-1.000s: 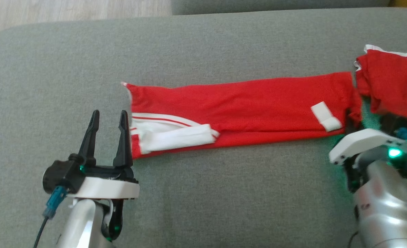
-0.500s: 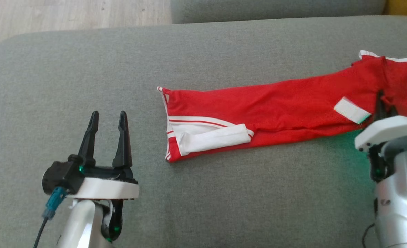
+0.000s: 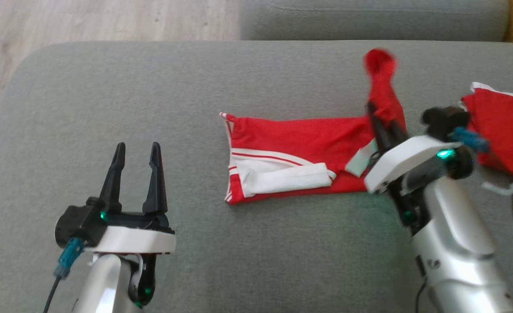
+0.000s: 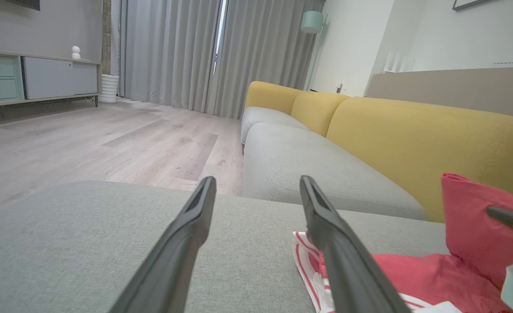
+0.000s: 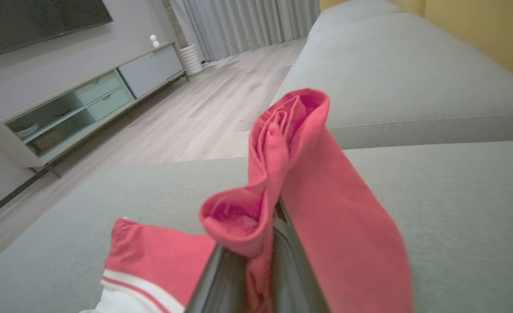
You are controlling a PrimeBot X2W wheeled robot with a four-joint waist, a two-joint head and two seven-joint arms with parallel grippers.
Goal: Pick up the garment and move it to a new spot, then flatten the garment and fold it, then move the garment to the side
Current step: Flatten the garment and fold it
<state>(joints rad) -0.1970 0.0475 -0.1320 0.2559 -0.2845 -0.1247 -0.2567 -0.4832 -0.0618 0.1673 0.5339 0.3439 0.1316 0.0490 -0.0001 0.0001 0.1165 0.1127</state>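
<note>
The garment [image 3: 291, 141] is red with white stripes and lies in a long folded strip on the grey cushion [image 3: 195, 78]. My right gripper [image 3: 384, 126] is shut on the strip's right end and holds it lifted, so a flap of red cloth stands up above the fingers. In the right wrist view the garment [image 5: 326, 204] drapes over and between the gripper [image 5: 267, 265], hiding the fingertips. My left gripper [image 3: 137, 163] is open and holds nothing, left of the garment's striped end and apart from it. From the left wrist, the gripper [image 4: 258, 195] points past the garment [image 4: 412, 269].
A second red cloth [image 3: 506, 126] with white trim lies at the right edge, beside my right wrist. Another grey cushion [image 3: 369, 19] lies beyond a gap, with yellow backrests [image 4: 412, 139] to the right. Wooden floor [image 3: 87, 19] lies past the cushion's rounded left corner.
My right gripper has carried the garment's right end up and leftward over the lying part, so the strip looks shorter. The head view has shifted. The left gripper has stayed open in place.
</note>
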